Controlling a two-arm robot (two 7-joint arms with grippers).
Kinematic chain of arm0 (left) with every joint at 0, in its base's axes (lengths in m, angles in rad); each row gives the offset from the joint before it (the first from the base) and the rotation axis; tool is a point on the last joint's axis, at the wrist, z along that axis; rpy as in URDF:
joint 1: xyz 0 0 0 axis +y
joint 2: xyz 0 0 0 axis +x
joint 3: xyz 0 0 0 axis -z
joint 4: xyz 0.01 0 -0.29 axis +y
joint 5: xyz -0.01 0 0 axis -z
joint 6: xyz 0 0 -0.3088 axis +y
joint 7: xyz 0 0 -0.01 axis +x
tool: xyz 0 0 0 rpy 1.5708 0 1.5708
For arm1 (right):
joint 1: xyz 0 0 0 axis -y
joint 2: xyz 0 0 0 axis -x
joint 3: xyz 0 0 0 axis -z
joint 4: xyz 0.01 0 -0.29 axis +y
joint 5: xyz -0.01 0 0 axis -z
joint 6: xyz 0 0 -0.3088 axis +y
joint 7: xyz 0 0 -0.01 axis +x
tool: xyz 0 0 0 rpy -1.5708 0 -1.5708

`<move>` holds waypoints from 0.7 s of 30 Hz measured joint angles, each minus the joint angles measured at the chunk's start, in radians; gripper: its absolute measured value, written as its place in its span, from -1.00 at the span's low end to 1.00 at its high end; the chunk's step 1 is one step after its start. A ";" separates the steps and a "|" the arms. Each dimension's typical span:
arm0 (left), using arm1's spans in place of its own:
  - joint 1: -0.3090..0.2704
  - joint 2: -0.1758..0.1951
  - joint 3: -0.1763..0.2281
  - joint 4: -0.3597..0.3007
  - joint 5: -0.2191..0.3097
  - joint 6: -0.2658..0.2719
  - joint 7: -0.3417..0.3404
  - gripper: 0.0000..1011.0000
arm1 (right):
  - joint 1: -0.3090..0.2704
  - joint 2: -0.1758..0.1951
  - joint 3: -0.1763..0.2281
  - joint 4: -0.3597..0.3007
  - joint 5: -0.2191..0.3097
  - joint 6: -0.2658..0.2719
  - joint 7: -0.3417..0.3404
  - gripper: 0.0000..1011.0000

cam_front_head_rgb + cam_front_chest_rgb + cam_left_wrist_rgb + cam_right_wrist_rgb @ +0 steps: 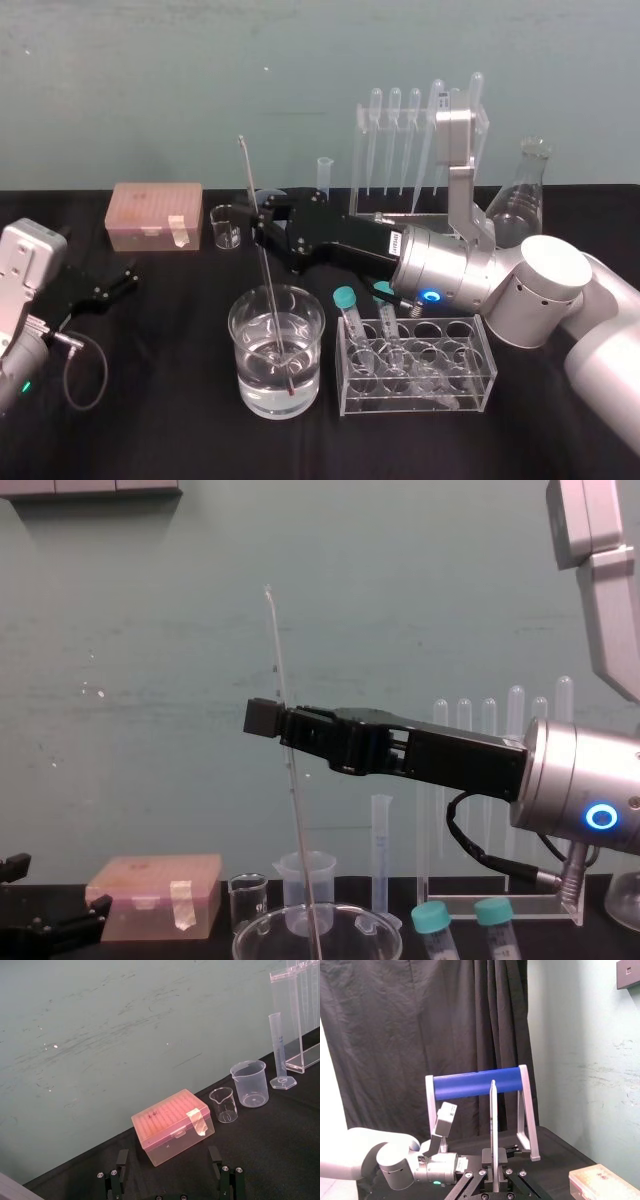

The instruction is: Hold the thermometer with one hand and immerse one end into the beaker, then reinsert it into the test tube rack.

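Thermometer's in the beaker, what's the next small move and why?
Probably raise the right gripper straight up: it grips the thermometer, whose tip sits underwater in the beaker, below the rim, so it must clear before swinging to the test tube rack. Left gripper rests open, far left.

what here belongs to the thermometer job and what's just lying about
In the job: long thin glass thermometer; wide clear glass beaker; low clear acrylic test tube rack; black right gripper, holding the thermometer.
Lying about: pink lidded plastic box; tiny glass beaker; tall rack of droppers; conical glass flask; left gripper, parked far left.
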 joint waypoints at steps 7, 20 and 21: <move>0.000 0.000 0.000 0.000 0.000 0.000 0.000 0.99 | -0.003 -0.001 0.004 -0.003 -0.005 0.001 0.000 -0.90; 0.000 0.000 0.000 0.000 0.000 0.000 0.000 0.99 | -0.009 0.005 0.008 -0.019 -0.011 0.006 0.001 -0.90; 0.000 0.000 0.000 0.000 0.000 0.000 0.000 0.99 | -0.010 0.006 0.008 -0.021 -0.012 0.007 0.000 -0.90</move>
